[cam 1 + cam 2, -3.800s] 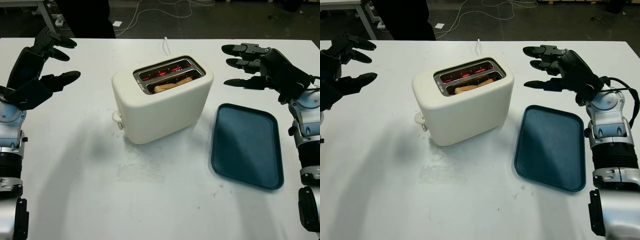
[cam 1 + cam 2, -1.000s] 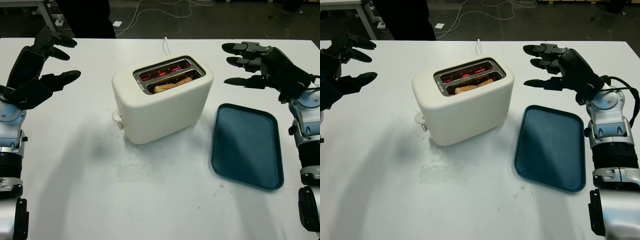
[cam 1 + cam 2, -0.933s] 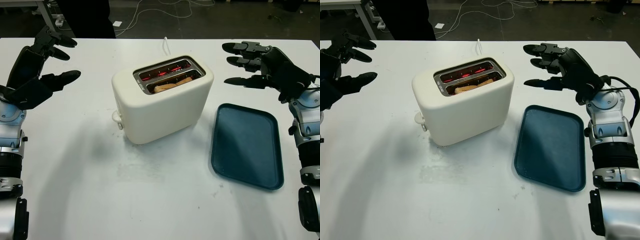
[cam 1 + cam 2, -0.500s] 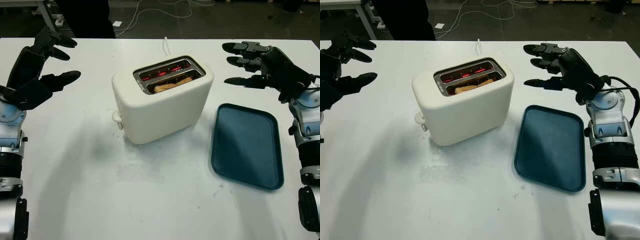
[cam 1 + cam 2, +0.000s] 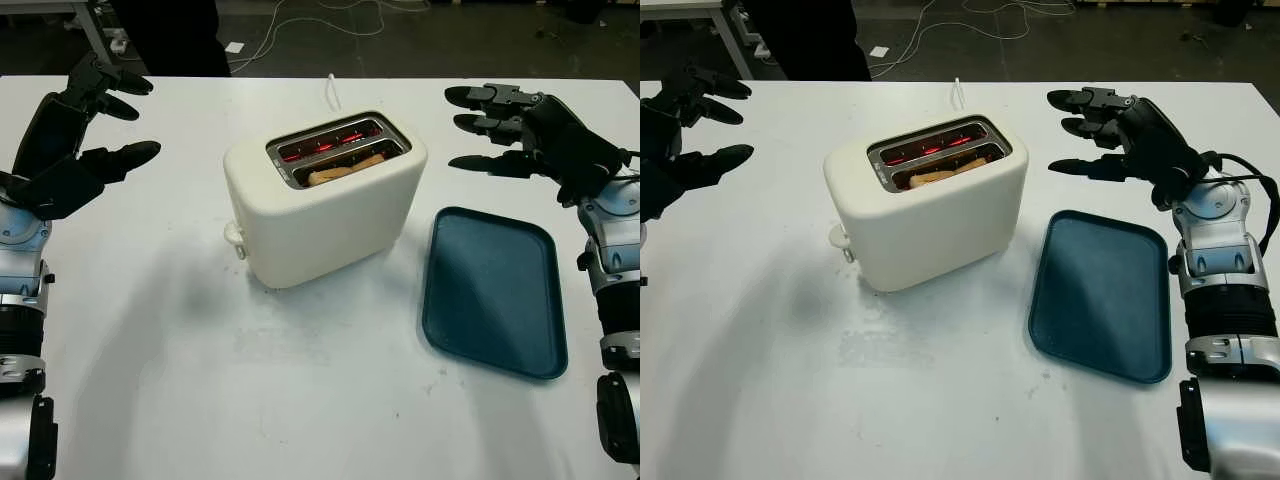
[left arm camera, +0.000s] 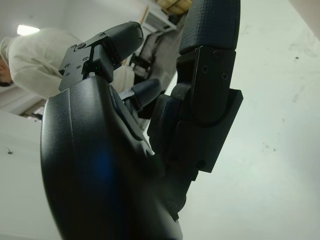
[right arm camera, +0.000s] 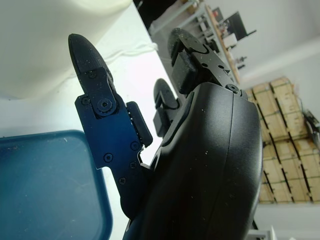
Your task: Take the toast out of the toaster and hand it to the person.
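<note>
Toast [image 5: 345, 169] seated in toaster's [image 5: 325, 205] near slot at bench [image 5: 200, 380] centre, tray [image 5: 490, 290] beside it bare, left robot hand [image 5: 75, 140] and right robot hand [image 5: 520, 135] held open above far corners.

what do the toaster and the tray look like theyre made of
Toaster: probably cream plastic, smooth with a soft sheen and rounded moulded corners; the slot frame looks like bare metal. Tray: likely dark teal plastic, matte, slightly speckled, with a rolled rim.

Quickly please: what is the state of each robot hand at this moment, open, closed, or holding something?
Left hand: open, holding nothing, raised left of the toaster.
Right hand: open, holding nothing, raised right of the toaster, beyond the blue tray.
</note>
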{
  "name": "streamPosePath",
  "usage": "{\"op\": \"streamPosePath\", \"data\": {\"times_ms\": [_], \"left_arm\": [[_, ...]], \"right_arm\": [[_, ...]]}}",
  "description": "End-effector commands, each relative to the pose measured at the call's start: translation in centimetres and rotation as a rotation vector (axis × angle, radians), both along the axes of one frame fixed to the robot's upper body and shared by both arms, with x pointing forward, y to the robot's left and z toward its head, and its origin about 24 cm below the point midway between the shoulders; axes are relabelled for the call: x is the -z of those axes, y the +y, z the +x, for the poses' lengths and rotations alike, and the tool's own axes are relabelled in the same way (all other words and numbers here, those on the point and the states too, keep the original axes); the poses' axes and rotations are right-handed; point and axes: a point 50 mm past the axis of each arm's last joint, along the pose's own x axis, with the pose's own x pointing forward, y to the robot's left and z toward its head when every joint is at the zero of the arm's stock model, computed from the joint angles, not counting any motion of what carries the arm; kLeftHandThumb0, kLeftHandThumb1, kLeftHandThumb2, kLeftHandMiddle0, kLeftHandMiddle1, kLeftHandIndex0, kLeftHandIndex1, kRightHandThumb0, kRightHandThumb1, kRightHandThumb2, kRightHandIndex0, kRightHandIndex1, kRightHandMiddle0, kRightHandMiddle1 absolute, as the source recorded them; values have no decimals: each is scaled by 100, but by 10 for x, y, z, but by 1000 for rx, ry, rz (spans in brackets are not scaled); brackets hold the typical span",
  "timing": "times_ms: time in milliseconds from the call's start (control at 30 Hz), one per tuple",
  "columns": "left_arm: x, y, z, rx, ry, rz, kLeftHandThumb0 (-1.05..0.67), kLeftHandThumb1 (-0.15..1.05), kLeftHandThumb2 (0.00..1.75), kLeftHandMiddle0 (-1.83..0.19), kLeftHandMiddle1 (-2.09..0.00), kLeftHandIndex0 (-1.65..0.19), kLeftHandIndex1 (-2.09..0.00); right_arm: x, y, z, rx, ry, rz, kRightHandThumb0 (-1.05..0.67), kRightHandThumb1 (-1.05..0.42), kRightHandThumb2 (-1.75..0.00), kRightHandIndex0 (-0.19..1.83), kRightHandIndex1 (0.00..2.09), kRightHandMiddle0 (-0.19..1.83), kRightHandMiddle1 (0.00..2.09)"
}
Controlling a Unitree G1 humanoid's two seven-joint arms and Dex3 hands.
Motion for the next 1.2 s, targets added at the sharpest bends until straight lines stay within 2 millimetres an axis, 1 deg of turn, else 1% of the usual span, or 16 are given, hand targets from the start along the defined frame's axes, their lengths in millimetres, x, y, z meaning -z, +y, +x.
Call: {"op": "streamPosePath", "data": {"times_ms": [0,167,333,467,600,1167], "left_arm": [[1,1,-1,1,7,-13,-105,92,22,0,-143,0,-127],[1,1,-1,0,2,-6,-105,92,23,0,-144,0,-127],[1,0,0,0,7,-11,-105,92,24,0,-145,0,-127],[0,0,0,-2,-1,-3,-105,92,24,0,-144,0,-127],[1,0,0,-1,-8,6,-105,92,28,0,-146,0,-127],[2,1,0,0,0,-22,-105,92,23,0,-143,0,-127]], "right_arm": [[-1,0,1,-4,-3,17,-57,-76,0,47,0,48,0],[-2,0,1,-7,-9,10,-57,-76,0,46,0,47,0],[-2,-1,1,-6,-13,2,-62,-77,0,47,1,48,0],[-3,0,1,-3,-17,-9,-59,-77,0,47,0,47,0],[-4,0,1,-7,-19,-5,-55,-77,0,46,0,47,0],[-2,-1,1,-8,-18,-5,-58,-77,0,46,0,47,0]]}}
